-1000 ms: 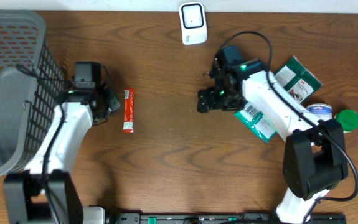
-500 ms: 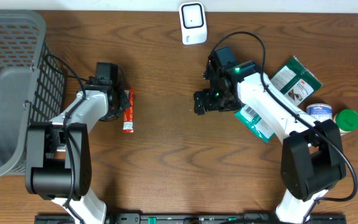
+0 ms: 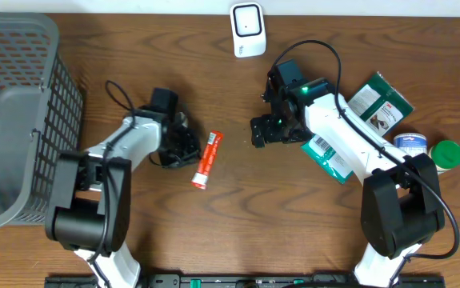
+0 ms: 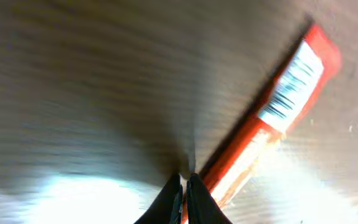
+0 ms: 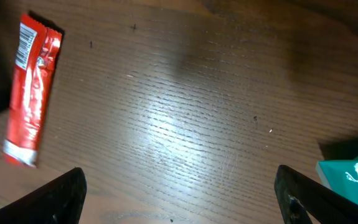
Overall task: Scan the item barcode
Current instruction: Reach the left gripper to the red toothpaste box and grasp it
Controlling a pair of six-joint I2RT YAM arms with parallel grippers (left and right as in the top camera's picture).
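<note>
Looking overhead, you have the packet loose on the worktop, at 3 o'clock from the left gripper. Left wrist: jaws pressed together, empty, beside it. Right wrist: jaws spread, packet at 10 o'clock. Pickup looks to be the step in hand; next you need to grasp it and face its barcode toward the scanner.

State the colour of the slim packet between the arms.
Red packet, white barcode patch at one end; best in right wrist view.

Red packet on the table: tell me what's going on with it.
The left gripper, jaws shut, sits right beside the red packet, which lies flat on the wooden table, not held. The right gripper hovers open nearby, holding nothing. The white scanner stands at the table's back edge; the packet has not reached it yet.
</note>
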